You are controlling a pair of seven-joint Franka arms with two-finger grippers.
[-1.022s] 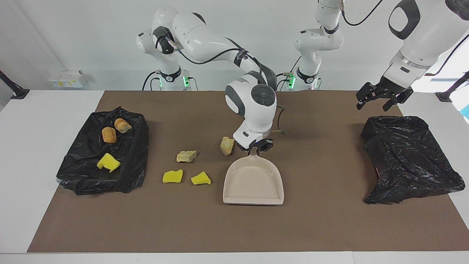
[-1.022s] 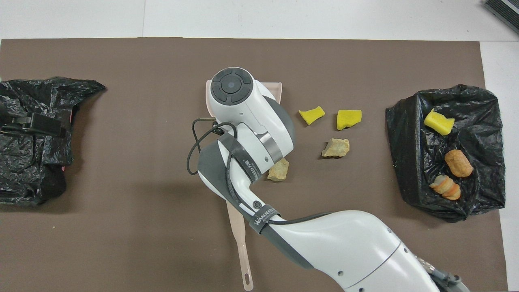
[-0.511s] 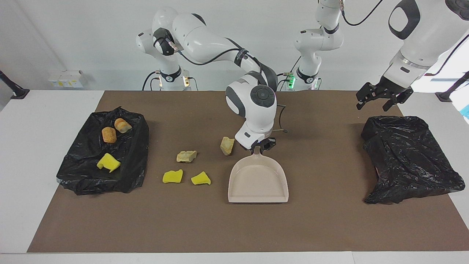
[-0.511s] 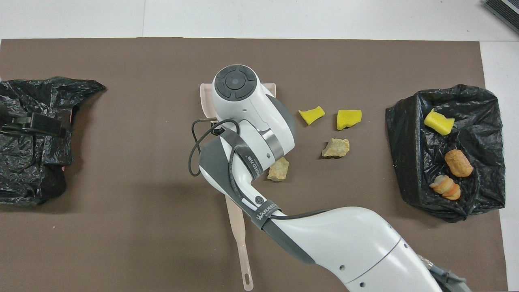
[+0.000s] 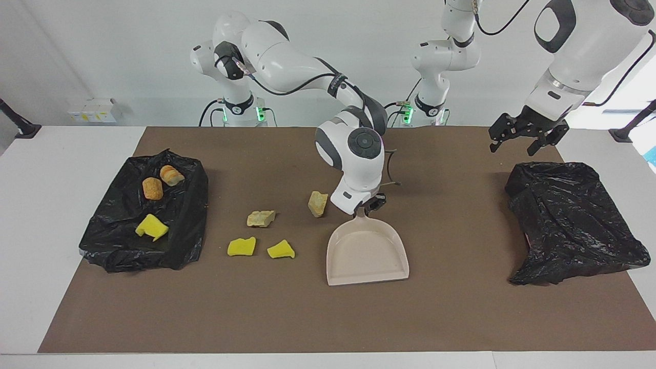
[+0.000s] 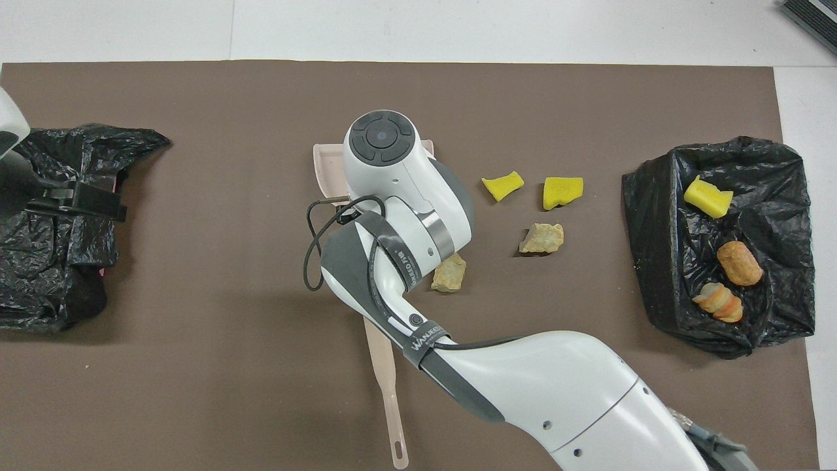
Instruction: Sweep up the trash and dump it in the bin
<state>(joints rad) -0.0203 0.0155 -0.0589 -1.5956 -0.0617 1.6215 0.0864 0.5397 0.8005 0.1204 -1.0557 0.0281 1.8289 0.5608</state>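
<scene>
- Right gripper point(image 5: 368, 206): clamped on the handle of the beige dustpan point(image 5: 368, 254), mid-table.
- Left gripper point(image 5: 518, 139): fingers spread, holding nothing, raised over the crumpled black bag point(image 5: 573, 220) at the left arm's end.
- Trash: two yellow wedges point(image 5: 260, 248) and two tan lumps point(image 5: 288, 210) loose on the brown mat point(image 5: 461, 307) beside the dustpan; three more pieces point(image 5: 154, 200) on the black-lined bin point(image 5: 179, 236) at the right arm's end.
</scene>
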